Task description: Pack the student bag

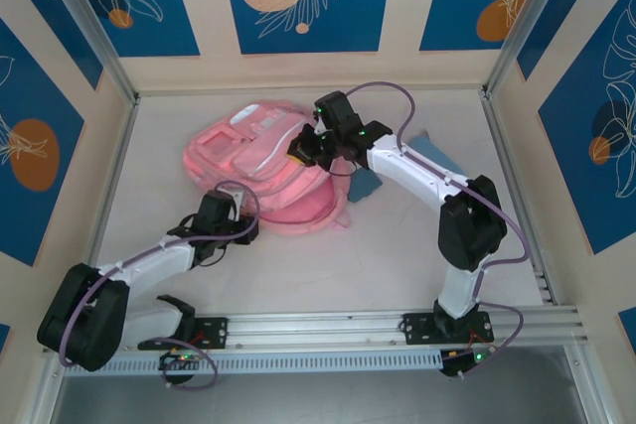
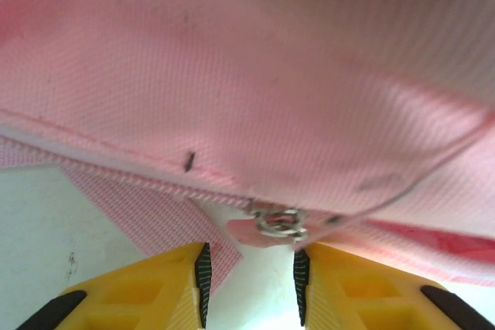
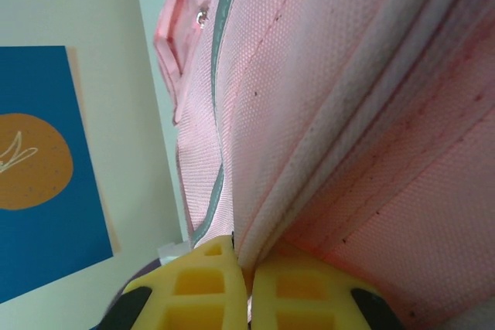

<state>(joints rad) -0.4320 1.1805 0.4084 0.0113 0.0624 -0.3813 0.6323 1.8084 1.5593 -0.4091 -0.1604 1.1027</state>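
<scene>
Now | bag (image 1: 260, 171) at 11 o'clock, inside hidden | left gripper (image 2: 249, 272) apart by zip pull (image 2: 280, 223) | right gripper (image 3: 247, 268) clamps bag

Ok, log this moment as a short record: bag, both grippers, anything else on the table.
bag: pink student bag lying on the table
left gripper: open, fingertips just short of a metal zip pull
right gripper: shut on a fold of the bag
other: blue item beside the bag
</scene>
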